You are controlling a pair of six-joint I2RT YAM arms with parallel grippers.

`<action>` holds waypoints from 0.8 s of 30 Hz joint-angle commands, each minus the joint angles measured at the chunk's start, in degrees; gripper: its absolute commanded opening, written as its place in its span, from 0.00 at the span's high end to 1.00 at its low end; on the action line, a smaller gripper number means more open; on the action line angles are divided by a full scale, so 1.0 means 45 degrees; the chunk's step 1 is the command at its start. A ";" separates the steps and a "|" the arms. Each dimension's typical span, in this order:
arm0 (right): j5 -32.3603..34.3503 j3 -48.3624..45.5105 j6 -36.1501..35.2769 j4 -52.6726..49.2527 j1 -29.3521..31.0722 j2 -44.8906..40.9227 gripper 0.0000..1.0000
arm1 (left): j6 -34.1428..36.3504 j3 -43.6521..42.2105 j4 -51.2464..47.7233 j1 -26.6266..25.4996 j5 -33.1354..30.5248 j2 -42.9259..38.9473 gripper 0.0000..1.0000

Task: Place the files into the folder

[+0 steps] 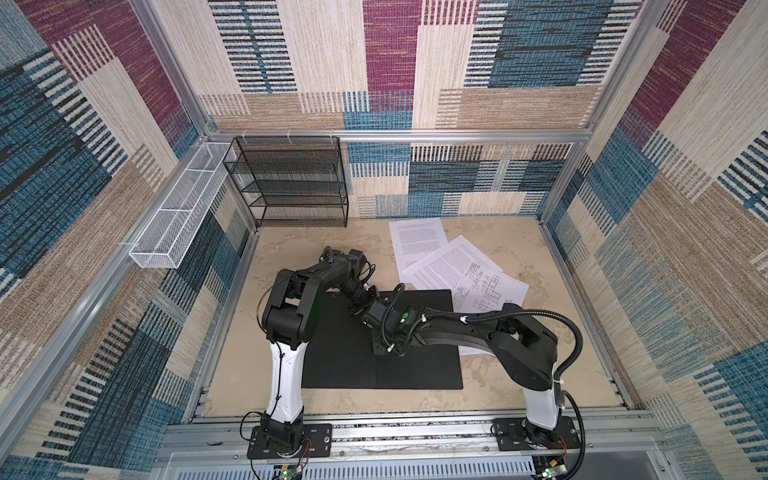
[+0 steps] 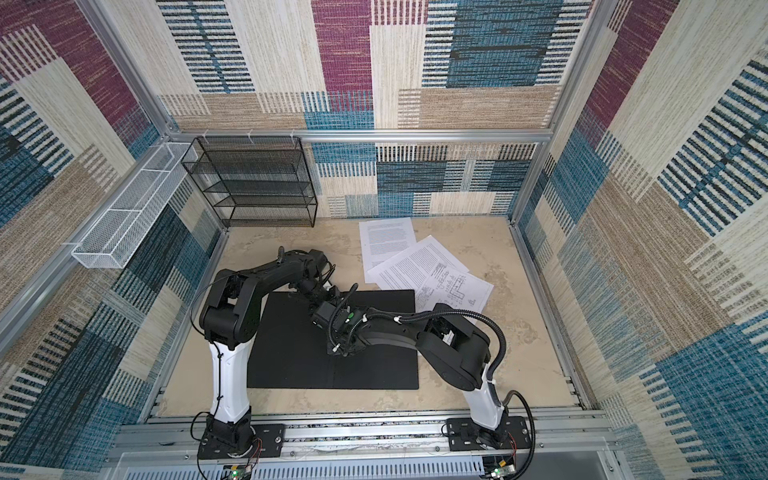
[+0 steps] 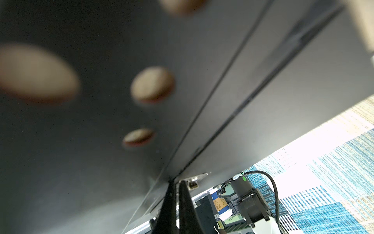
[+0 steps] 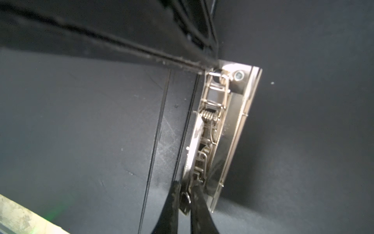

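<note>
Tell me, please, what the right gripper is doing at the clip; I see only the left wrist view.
Observer: In the right wrist view, the right gripper has its fingertips pinched on the clip lever, at one end of the metal clip.
Operator: Thank you. Are any files in the folder?
Observer: No. In both top views the files lie loose on the table, off the far right side of the open folder.
</note>
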 commanded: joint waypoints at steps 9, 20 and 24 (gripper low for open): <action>0.0228 -0.0517 -0.0084 -0.0212 0.0026 -0.0074 0.91 | -0.0272 -0.0345 0.0159 0.0012 -0.2941 0.0427 1.00; -0.0692 -0.2991 0.0266 0.1329 -0.0546 -0.0738 1.00 | -0.0237 -0.0361 0.0027 0.0087 -0.3397 0.0520 1.00; -0.0843 -0.3619 0.0664 0.1718 -0.0848 -0.0748 0.98 | -0.0237 -0.0355 0.0022 0.0106 -0.3446 0.0583 1.00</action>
